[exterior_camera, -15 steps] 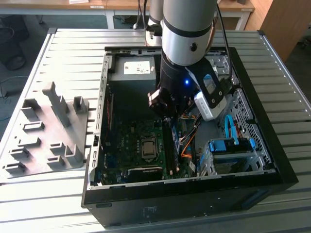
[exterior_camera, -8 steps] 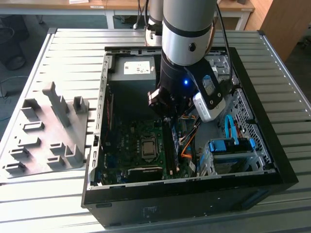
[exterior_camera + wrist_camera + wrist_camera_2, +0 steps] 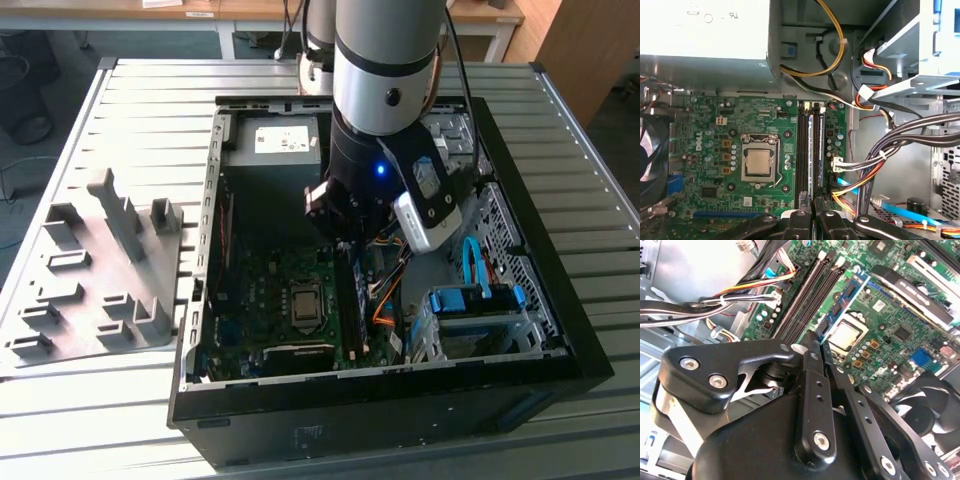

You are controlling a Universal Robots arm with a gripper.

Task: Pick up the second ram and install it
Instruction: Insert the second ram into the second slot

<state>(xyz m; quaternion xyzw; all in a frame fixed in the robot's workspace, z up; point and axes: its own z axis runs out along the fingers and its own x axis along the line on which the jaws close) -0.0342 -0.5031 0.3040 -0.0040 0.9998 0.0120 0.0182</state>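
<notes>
Seating looks in hand: the tool [image 3: 818,341], clenched on the second ram [image 3: 845,299] at the motherboard [image 3: 715,125], needs square, even pressure.

Power supply [image 3: 285,140]: white label on its upper face, print too small to read. In the first wrist view its pale casing bears a few cut-off characters, illegible.

Motherboard [image 3: 715,115]: white maker's mark printed beside the processor socket [image 3: 759,164], and a small white sticker whose print is too fine to read.

Memory stick [image 3: 846,296], seated in a socket: pale label, lettering unreadable.
</notes>
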